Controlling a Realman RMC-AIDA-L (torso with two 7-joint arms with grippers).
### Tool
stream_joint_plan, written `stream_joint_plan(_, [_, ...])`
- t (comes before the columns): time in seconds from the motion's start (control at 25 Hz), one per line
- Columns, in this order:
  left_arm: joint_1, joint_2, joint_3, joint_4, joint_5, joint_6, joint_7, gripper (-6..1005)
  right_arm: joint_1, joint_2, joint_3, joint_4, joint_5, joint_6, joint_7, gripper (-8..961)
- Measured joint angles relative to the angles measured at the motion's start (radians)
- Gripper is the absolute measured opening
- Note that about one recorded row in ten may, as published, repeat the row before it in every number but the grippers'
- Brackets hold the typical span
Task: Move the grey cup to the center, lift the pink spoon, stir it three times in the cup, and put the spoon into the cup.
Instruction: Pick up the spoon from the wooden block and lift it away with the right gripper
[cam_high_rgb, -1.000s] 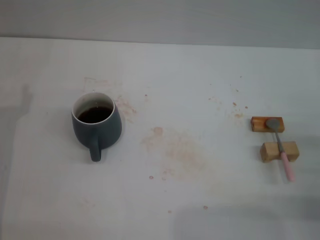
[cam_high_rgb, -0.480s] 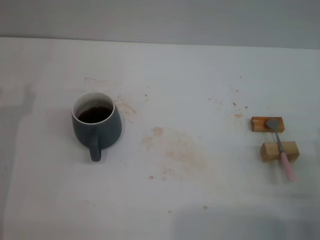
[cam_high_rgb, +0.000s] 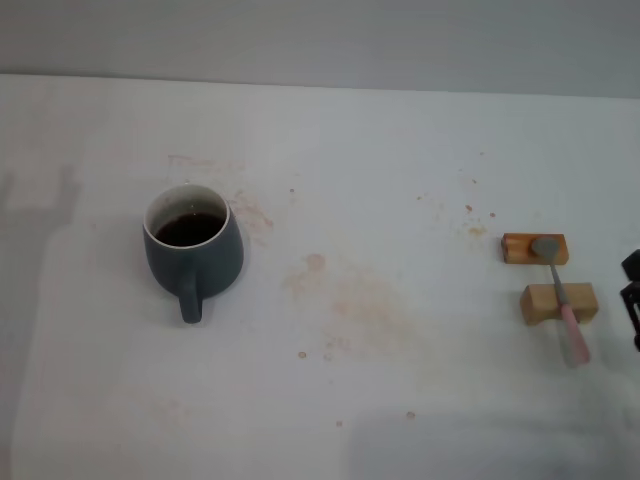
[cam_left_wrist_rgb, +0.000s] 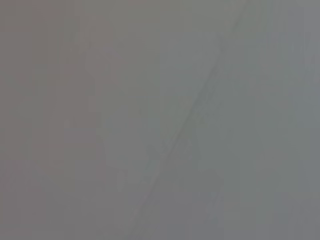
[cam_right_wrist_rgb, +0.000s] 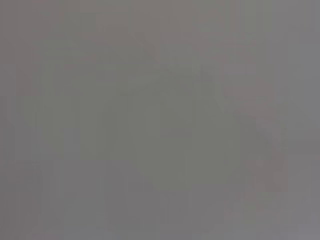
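Grey cup (cam_high_rgb: 193, 252): left side of the bench (cam_high_rgb: 380, 160), holding dark liquid, handle toward the robot, not yet centred. Pink spoon (cam_high_rgb: 560, 298): far right, resting across two wooden blocks (cam_high_rgb: 558, 303). Right end effector (cam_high_rgb: 632, 296): newly appeared at the right edge beside the spoon, finger state cannot be told; left one unseen.

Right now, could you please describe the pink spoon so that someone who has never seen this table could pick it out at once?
On the white table, look to the robot's right side, far from the grey cup on the left. Two small wooden blocks lie there, one behind the other. The pink spoon lies across both, its grey metal bowl on the farther block and its pale pink handle overhanging the nearer one.
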Motion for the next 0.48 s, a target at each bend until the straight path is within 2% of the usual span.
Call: stream_joint_plan(0.48, [-0.001, -0.001, 0.019, 0.000, 0.000, -0.011, -0.004, 828, -0.006, -0.002, -0.089, 0.015, -0.001, 0.033, -0.001, 495])
